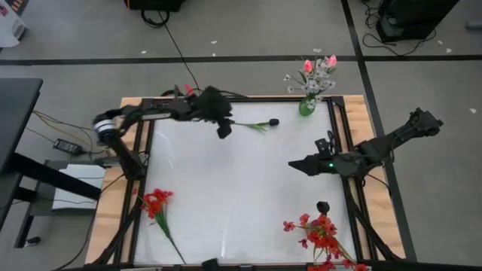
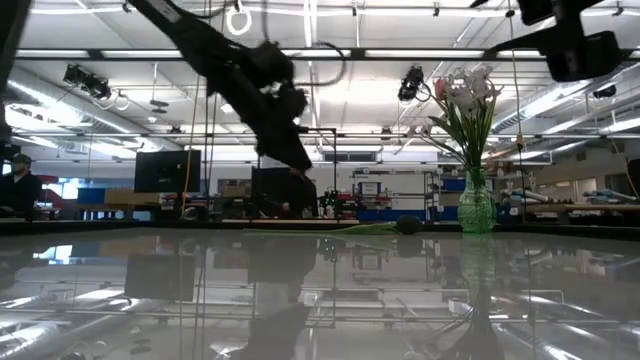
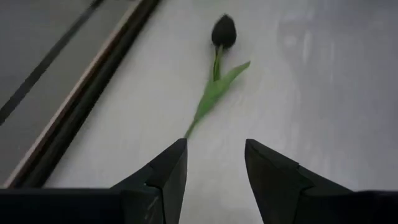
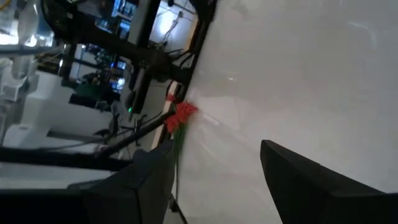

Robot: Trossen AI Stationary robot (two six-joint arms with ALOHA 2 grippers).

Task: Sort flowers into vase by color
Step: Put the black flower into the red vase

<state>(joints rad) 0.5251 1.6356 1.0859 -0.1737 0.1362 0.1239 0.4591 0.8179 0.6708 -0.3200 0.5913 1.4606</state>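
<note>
1. A loose red flower (image 1: 156, 203) lies near the table's (image 1: 241, 188) left front edge.
2. The left gripper (image 3: 214, 165) hangs above the table's far side, fingers spread and empty, just short of the stem end of a dark tulip bud (image 1: 273, 122) lying flat.
3. The right gripper (image 1: 295, 163) hovers mid-table, fingers spread, holding nothing.
4. The green vase (image 1: 306, 107) with pink and white flowers stands at the far right corner; a red bunch (image 1: 320, 233) lies front right.

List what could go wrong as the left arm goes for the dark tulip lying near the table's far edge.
1. The left gripper stands open short of the dark tulip, with only the thin stem tip near its jaws; a grip there could slip or miss.
2. The tulip lies close to the table's black frame, so a nudge could push it against the rail.
3. The green vase is already crowded; inserting another stem might tip it.
</note>
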